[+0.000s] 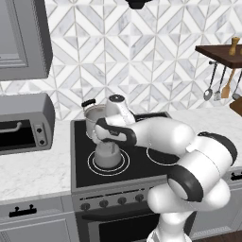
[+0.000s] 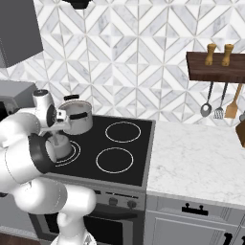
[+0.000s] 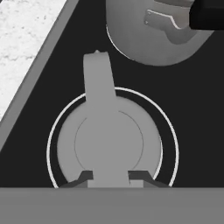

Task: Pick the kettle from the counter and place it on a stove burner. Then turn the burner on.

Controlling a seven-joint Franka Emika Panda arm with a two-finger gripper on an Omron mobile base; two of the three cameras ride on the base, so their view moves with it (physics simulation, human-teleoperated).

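Note:
The small grey kettle (image 1: pixel 108 155) (image 2: pixel 57 146) (image 3: pixel 109 144) stands inside the double-ring stove burner (image 1: pixel 124 163) (image 2: pixel 74 153) (image 3: pixel 169 127) at the front left of the black stove (image 1: pixel 80 142). Directly above it, my gripper (image 1: pixel 106 141) (image 2: pixel 56 137) (image 3: pixel 111 177) is shut on the kettle's arched handle, which runs between the two fingertips in the hand view. I cannot tell whether the base rests on the glass or hangs just over it. The white counter (image 1: pixel 33 170) (image 2: pixel 201 153) (image 3: pixel 22 35) flanks the stove on both sides.
A larger steel pot (image 1: pixel 94 116) (image 2: pixel 76 119) (image 3: pixel 153 35) stands on the back-left burner, close behind the kettle. Single-ring burners (image 2: pixel 114 159) lie to the right. Dark knobs (image 1: pixel 113 201) line the front panel. A toaster oven (image 1: pixel 23 123) sits at the left; utensils (image 2: pixel 220 103) hang at the right.

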